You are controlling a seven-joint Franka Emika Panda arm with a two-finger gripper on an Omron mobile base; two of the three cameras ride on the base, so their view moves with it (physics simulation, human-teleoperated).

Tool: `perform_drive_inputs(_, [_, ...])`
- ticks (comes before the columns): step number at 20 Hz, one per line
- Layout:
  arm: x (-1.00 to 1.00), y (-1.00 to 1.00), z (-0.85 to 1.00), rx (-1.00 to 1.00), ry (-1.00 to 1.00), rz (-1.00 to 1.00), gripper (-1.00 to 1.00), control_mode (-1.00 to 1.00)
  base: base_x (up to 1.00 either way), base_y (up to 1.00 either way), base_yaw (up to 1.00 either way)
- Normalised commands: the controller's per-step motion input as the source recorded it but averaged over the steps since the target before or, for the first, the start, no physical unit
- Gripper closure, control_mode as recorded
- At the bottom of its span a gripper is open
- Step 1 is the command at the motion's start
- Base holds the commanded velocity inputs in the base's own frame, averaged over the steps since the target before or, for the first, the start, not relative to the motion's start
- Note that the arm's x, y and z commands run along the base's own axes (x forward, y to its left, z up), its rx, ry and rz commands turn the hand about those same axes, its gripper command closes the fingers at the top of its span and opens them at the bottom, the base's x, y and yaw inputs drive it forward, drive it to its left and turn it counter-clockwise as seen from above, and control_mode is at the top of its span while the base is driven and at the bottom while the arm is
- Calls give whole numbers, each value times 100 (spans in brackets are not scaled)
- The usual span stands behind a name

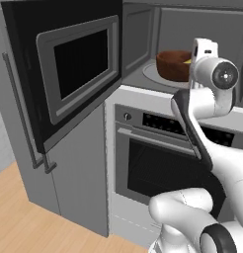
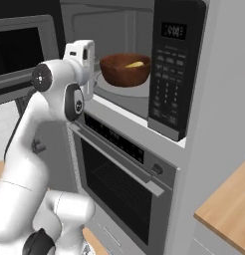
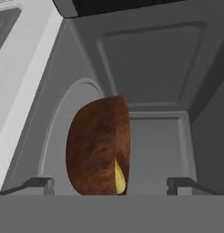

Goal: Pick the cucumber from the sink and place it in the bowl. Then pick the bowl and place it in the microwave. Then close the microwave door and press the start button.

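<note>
Arm raised, reaching forward; end effector (image 3: 111, 184) rolled sideways, fingers (image 3: 41, 184) spread wide.

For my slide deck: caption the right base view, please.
Brown bowl holding the cucumber sits on the open microwave turntable.

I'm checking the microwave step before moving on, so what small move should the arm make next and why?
Probably draw the claw straight back out of the microwave. The wooden bowl already sits on the turntable plate with the cucumber inside, and the claw's fingers stand wide apart on either side of it, gripping nothing. The microwave door hangs open and can't swing shut until the arm is clear.
</note>
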Motion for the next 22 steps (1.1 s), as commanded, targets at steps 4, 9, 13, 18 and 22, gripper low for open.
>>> perform_drive_inputs(4, [-100, 34, 55, 1, 0, 0, -100, -100, 0, 0, 0])
perform_drive_inputs(9, [-100, 33, 34, 3, 1, 0, -100, -100, 0, 0, 0])
perform_drive_inputs(13, [-100, 47, 3, 2, -1, 0, -100, -100, 0, 0, 0])
perform_drive_inputs(18, [-100, 67, -3, 0, -19, 0, -100, -100, 0, 0, 0])
perform_drive_inputs(22, [-74, 81, -7, 0, -22, -5, -100, -100, 0, 0, 0])
